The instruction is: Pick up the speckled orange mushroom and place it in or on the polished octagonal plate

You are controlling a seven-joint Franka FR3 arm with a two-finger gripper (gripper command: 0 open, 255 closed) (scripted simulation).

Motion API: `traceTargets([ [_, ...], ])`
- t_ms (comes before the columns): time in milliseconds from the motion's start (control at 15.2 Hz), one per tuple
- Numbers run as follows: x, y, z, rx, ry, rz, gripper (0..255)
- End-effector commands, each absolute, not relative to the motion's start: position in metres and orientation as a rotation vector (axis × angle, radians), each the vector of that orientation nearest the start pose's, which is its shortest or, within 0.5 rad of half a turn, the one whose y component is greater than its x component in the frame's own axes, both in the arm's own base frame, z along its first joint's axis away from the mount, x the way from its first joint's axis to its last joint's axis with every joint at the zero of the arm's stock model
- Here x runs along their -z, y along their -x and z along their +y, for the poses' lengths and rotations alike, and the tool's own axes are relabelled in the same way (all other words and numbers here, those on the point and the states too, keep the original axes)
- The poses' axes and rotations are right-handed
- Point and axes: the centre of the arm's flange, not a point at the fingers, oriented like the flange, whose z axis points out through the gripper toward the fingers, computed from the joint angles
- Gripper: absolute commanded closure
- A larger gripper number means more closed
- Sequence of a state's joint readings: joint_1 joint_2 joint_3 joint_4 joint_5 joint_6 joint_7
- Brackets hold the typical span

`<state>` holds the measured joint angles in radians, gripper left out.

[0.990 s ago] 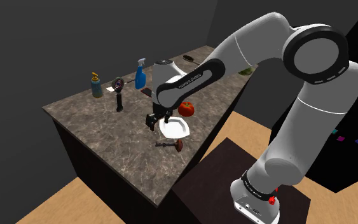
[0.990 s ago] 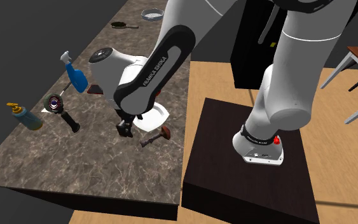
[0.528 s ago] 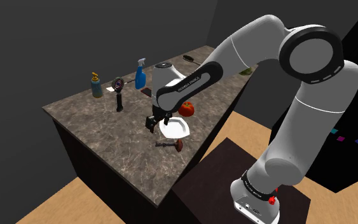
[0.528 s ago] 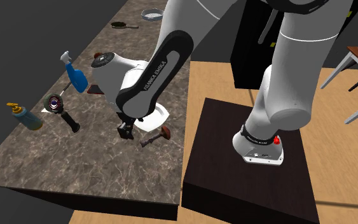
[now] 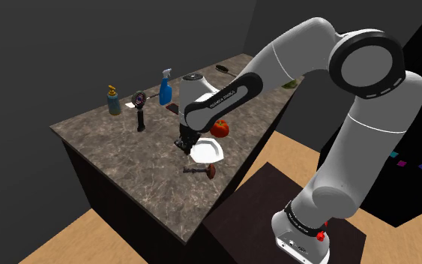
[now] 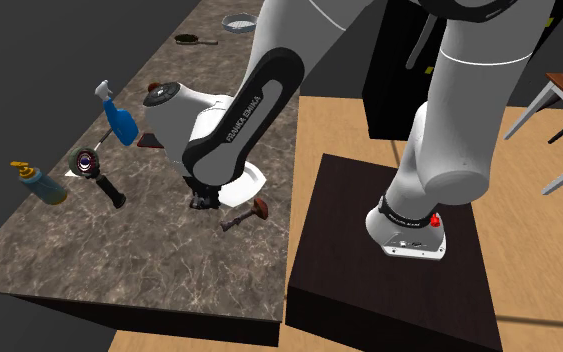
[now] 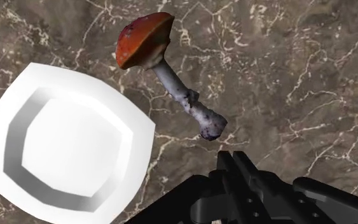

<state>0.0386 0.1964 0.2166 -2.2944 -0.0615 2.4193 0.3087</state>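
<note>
The speckled orange-red mushroom [image 7: 171, 79] lies on its side on the dark veined marble counter [image 7: 298, 76], just beside the white octagonal plate [image 7: 63, 143] and near the counter's edge, bare stone around it, while the black gripper [image 7: 234, 159], fingers pressed together and empty, hovers close to its stem end.

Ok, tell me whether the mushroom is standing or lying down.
Lying down: the mushroom stretches cap and stem along the marbled counter, beside the white plate, not on it.

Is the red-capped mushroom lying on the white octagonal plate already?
No, the mushroom lies on the marbled countertop beside the plate, apart from its rim.
</note>
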Motion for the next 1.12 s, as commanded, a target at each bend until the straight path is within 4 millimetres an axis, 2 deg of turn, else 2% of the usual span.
traceTargets([
  [0, -0.261, -0.504, 0.132, -0.101, 3.155, 0.014, 255],
  [264, -0.261, -0.504, 0.132, -0.101, 3.155, 0.014, 255],
  [330, -0.261, -0.504, 0.132, -0.101, 3.155, 0.014, 0],
  [594, -0.225, -0.478, 0.109, -0.166, 3.086, -0.467, 0],
  [858, -0.189, -0.458, 0.079, -0.226, 2.943, -0.927, 0],
  [924, -0.184, -0.456, 0.074, -0.235, 2.915, -0.994, 0],
  [1056, -0.173, -0.454, 0.074, -0.235, 2.915, -0.994, 0],
])
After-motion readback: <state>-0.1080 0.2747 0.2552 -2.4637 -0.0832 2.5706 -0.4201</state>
